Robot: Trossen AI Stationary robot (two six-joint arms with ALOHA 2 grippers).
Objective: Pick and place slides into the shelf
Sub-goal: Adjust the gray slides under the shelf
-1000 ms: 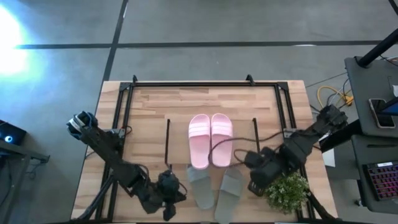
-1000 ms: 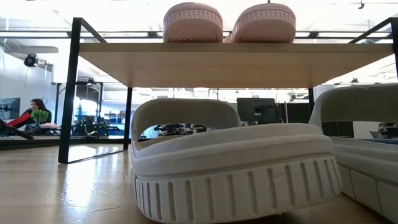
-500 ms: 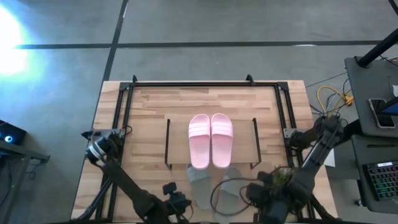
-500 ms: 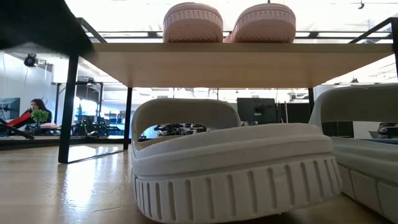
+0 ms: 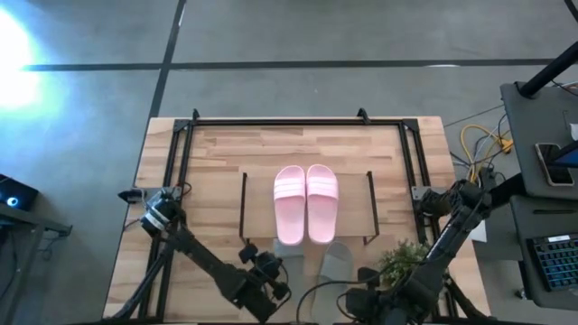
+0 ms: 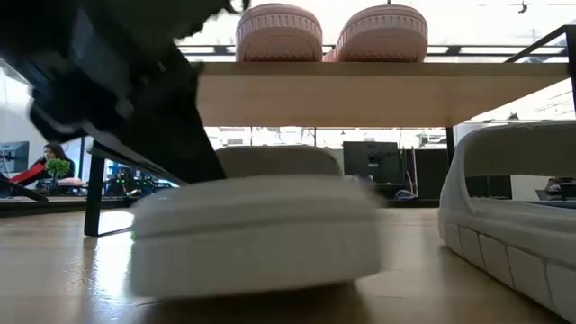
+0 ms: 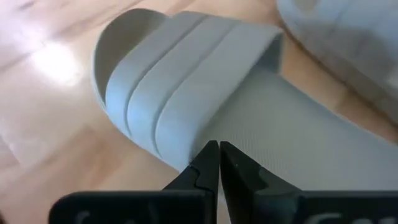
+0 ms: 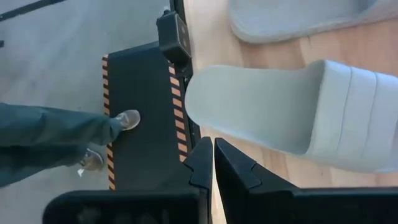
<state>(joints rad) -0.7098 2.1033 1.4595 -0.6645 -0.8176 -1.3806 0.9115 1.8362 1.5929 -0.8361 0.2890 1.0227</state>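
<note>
My left fingers (image 7: 219, 163) are pressed together, empty, tips at a grey-green slide's (image 7: 205, 112) strap on the bench; right fingers (image 8: 213, 163) likewise (near the other (image 8: 298, 118)). Light, squashy foam: pinch the strap.

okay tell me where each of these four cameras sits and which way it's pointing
High: overhead, straight down on table, both arms, pink slides on the shelf.
Low: tabletop level, facing the shelf; dark arm at left.
Left wrist: behind left gripper, over a grey slide.
Right wrist: behind right gripper, table edge.
Shared: grey slides appear in all.
</note>
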